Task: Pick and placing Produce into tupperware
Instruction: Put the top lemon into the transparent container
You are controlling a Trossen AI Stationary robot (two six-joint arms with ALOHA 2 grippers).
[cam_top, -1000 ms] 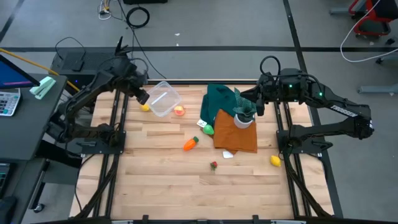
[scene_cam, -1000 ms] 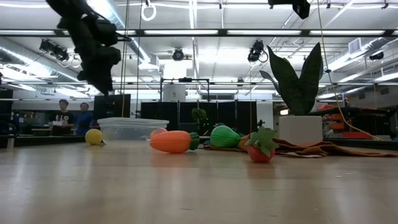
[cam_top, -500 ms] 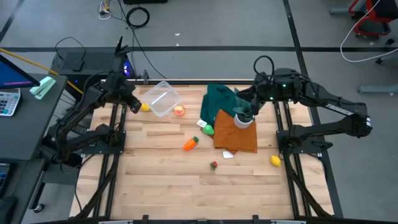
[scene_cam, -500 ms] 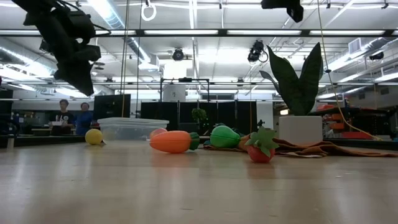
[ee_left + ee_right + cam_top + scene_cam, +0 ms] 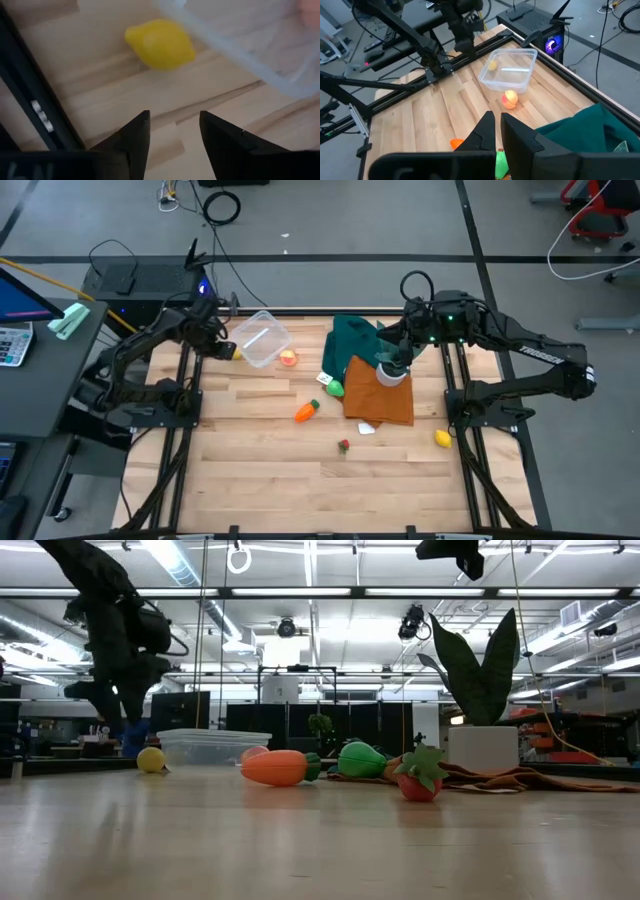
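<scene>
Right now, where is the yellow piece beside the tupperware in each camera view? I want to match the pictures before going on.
High view: yellow piece at the tupperware's left edge, by the left gripper.
Low view: far left, left of the tupperware.
Left wrist view: ahead of the open fingers.
Right wrist view: seen through the tupperware's wall.
Shared landmark: the tupperware.

Grey floor (image 5: 330,220) with dark seams, coiled black cable (image 5: 221,207), bright ceiling strip lights (image 5: 300,592)

Wood table (image 5: 260,470) w/ produce (image 5: 306,412), tupperware (image 5: 262,340), cloth (image 5: 380,395).
</scene>
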